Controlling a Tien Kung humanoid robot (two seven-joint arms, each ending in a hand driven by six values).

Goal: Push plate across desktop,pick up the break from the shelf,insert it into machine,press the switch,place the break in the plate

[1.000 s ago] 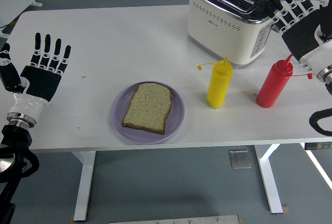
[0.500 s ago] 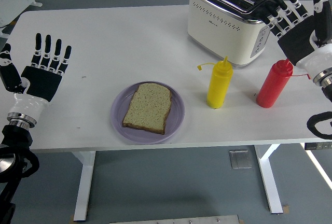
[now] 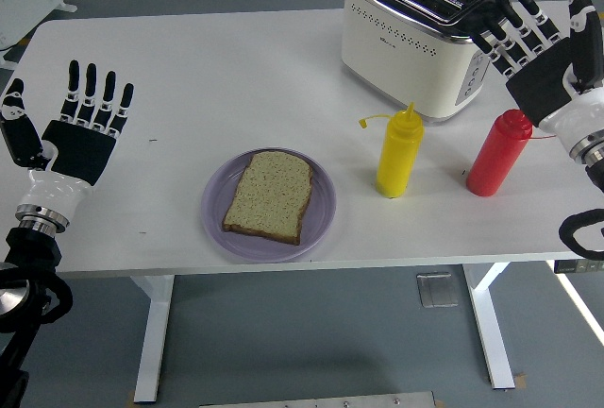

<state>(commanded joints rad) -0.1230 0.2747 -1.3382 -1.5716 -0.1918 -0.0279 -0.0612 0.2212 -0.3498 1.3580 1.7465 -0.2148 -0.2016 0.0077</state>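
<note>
Bread lies on my plate, centre frame; right robot hand spread, maybe touching the toaster; left robot hand spread too.

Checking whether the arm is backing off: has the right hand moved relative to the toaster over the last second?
Yes. The right hand has sunk slightly, not away from the toaster, fingers spread.
</note>
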